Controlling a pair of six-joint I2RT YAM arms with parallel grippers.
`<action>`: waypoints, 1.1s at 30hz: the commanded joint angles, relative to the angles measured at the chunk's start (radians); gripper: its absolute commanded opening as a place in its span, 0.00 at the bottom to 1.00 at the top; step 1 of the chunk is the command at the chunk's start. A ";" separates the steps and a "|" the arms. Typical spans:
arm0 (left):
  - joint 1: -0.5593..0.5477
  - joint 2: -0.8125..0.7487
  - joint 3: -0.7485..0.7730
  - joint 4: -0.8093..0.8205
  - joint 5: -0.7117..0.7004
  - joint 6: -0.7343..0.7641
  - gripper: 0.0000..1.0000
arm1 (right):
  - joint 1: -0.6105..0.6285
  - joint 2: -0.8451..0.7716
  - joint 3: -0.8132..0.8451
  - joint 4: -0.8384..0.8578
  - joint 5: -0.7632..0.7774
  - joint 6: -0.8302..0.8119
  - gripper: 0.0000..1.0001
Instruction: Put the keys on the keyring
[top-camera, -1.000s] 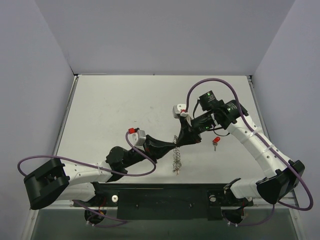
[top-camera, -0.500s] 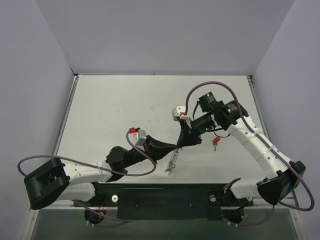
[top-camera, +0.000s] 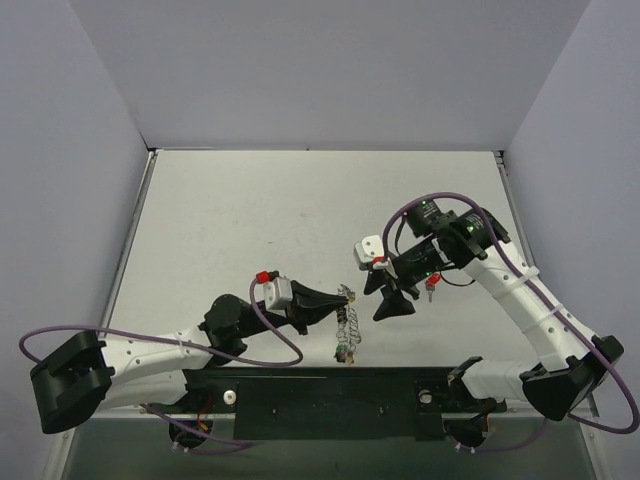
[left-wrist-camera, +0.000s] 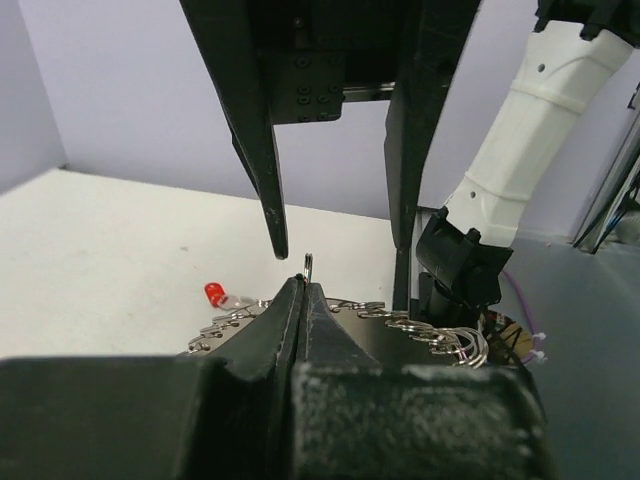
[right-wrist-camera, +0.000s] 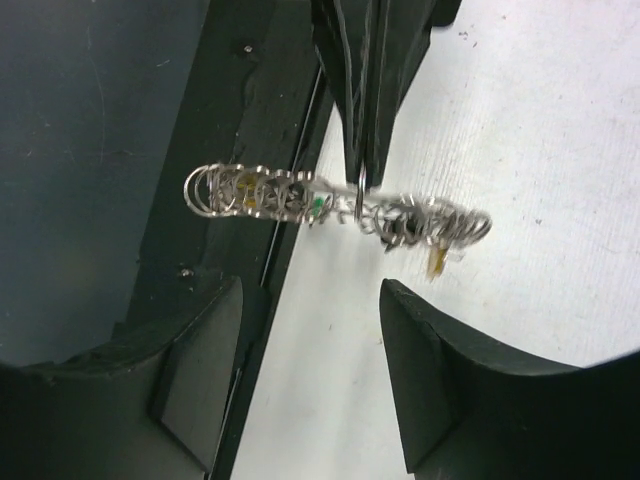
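The keyring (top-camera: 347, 325) is a silvery coil hanging from my left gripper (top-camera: 344, 296), which is shut on one of its wire loops. In the left wrist view the left gripper (left-wrist-camera: 303, 284) pinches that wire, and the coils (left-wrist-camera: 432, 336) spread to both sides. In the right wrist view the keyring (right-wrist-camera: 290, 195) stretches sideways, with a green key head (right-wrist-camera: 318, 207) and a yellow key (right-wrist-camera: 437, 260) on it. My right gripper (top-camera: 386, 293) stands open just right of the ring, holding nothing (right-wrist-camera: 310, 345). A red-headed key (top-camera: 432, 284) lies on the table beside the right arm.
The black base bar (top-camera: 330, 385) runs along the near edge, directly under the hanging ring's lower end. The right arm's purple cable (top-camera: 440, 200) loops above its wrist. White table surface (top-camera: 250, 220) stretches behind both arms.
My right gripper has opened, let go of the keyring and drawn back to the right. The ring now hangs from the left gripper alone, which has shifted slightly towards the near edge.
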 joint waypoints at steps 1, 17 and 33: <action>0.003 -0.113 0.012 -0.055 0.063 0.233 0.00 | -0.045 -0.033 0.038 -0.173 -0.020 -0.154 0.53; 0.026 -0.110 0.029 -0.089 0.094 0.136 0.00 | 0.008 0.088 0.127 -0.368 -0.117 -0.424 0.46; 0.034 -0.058 -0.006 0.098 -0.018 -0.118 0.00 | 0.016 0.186 0.208 -0.193 -0.071 -0.159 0.33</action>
